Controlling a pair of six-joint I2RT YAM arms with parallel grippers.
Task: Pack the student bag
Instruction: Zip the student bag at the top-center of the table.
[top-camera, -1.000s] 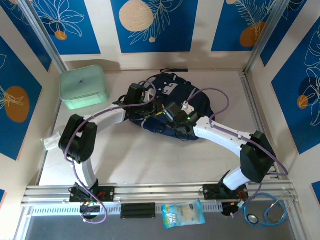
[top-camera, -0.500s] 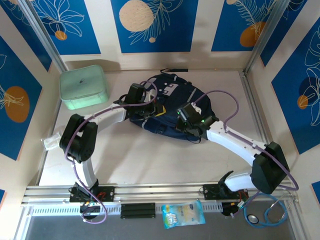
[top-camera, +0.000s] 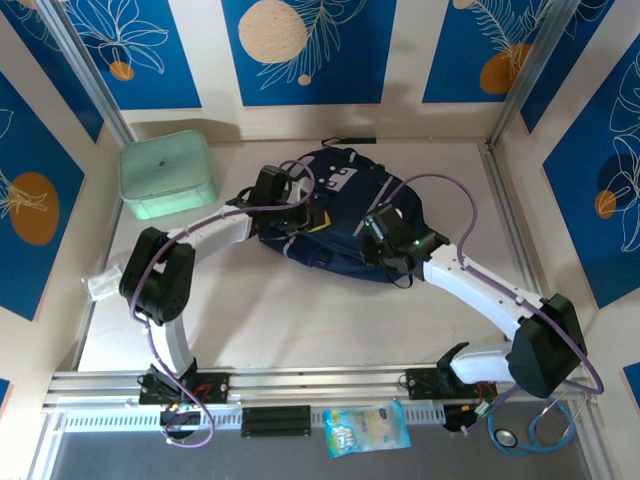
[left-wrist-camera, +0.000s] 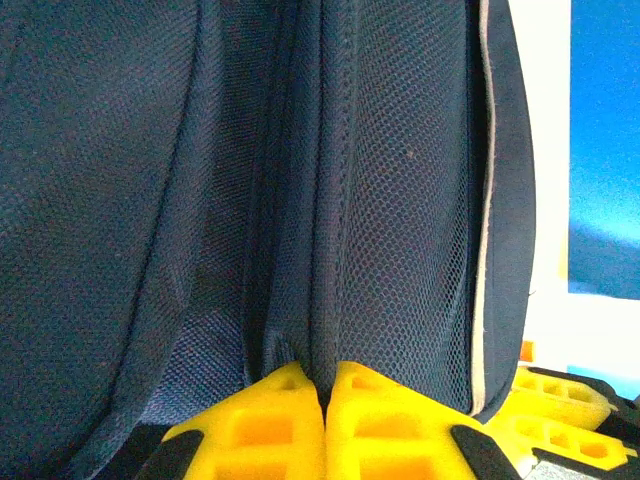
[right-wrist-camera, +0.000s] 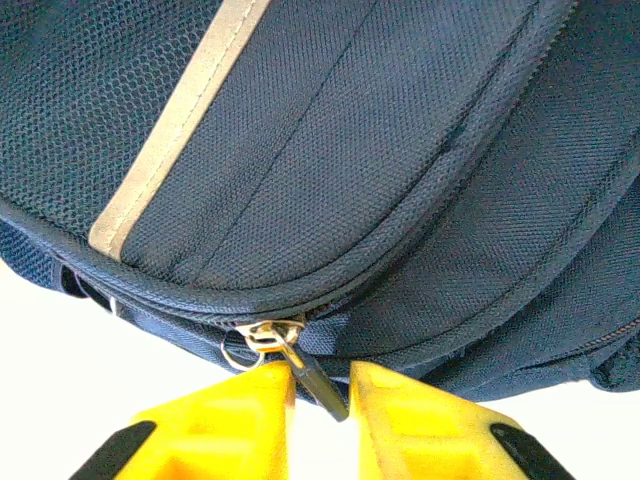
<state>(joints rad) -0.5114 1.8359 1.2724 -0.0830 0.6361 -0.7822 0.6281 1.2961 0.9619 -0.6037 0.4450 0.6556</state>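
With the bag (top-camera: 345, 215) lying near the middle of the table's (top-camera: 300, 310) far edge and the left gripper (left-wrist-camera: 325, 400) clenched on its mesh, centre the right gripper (right-wrist-camera: 320, 372), jaws slightly parted, on the zip pull (right-wrist-camera: 316, 380) before you clamp.

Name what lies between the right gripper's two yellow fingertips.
A dark zipper pull, hanging from the metal slider on the student bag, sits in that gap; the right wrist view shows it.

Pale tabletop (top-camera: 300, 320), beige walls (top-camera: 405, 60) with blue leaf-print panels (top-camera: 340, 70), aluminium rail (top-camera: 300, 384) along near edge
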